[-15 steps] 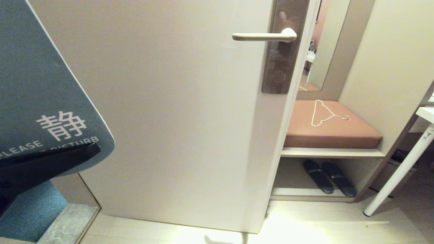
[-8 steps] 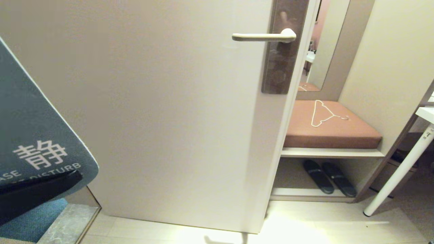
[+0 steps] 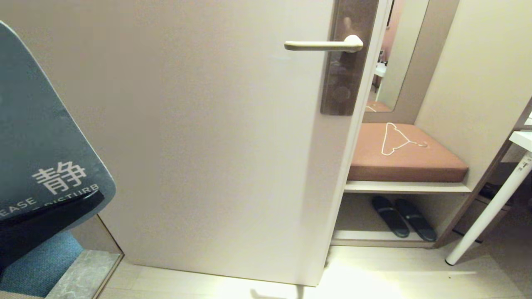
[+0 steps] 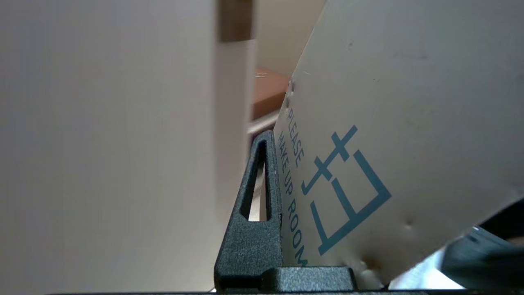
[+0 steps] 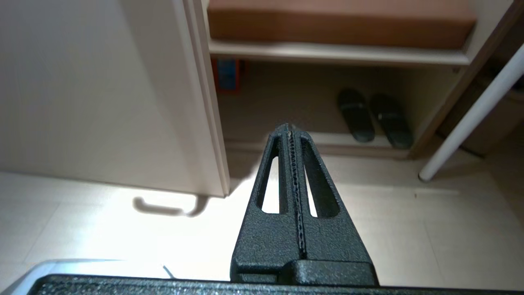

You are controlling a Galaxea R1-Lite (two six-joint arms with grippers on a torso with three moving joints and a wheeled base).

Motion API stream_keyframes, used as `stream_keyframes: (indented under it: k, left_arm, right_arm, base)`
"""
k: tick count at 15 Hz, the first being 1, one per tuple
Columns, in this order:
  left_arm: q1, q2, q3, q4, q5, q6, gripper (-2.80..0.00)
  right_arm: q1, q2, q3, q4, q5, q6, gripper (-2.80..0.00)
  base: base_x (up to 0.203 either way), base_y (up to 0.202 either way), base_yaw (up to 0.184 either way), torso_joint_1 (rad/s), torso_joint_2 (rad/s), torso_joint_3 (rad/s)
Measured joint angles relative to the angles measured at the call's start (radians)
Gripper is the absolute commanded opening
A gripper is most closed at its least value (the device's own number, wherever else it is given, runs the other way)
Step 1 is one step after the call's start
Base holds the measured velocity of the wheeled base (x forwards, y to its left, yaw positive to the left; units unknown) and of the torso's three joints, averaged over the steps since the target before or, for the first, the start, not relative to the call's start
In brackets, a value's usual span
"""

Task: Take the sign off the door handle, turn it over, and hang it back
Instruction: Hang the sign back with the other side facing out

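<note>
My left tool is clenched on the sign, already off the handle up to its right; flipping and rehanging remain, right tool clamped empty.

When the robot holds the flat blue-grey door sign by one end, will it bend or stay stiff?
The flat blue-grey door sign probably stays fairly stiff: held low by the left tool, it stands up without drooping. It looks thin, so likely light. Small dents on its white face suggest soft card that marks under pressure.
</note>
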Motion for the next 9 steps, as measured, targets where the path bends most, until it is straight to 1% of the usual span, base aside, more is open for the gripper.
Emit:
stream_keyframes:
  k: [2,4,6,9]
  left_arm:
    - [0.005,0.008,0.003,-0.005,0.066,0.002,-2.80]
    - [0.027,0.024,0.003,-0.006,0.102,0.004,-2.80]
    - [0.050,0.047,-0.005,-0.007,0.122,0.022,-2.80]
    - [0.063,0.091,-0.034,-0.007,0.128,0.070,-2.80]
  right_arm:
    - [0.001,-0.062,0.000,-0.001,0.000,0.001,-2.80]
    - [0.002,-0.102,0.003,-0.007,-0.001,0.006,-2.80]
    - [0.002,-0.120,0.003,-0.007,-0.002,0.007,-2.80]
    - [0.002,-0.130,0.003,-0.008,-0.003,0.008,-2.80]
  base:
    - [0.000,0.000,0.000,0.000,0.00,0.000]
    - [0.000,0.000,0.000,0.000,0.00,0.000]
    - [0.000,0.000,0.000,0.000,0.00,0.000]
    - [0.000,0.000,0.000,0.000,0.00,0.000]
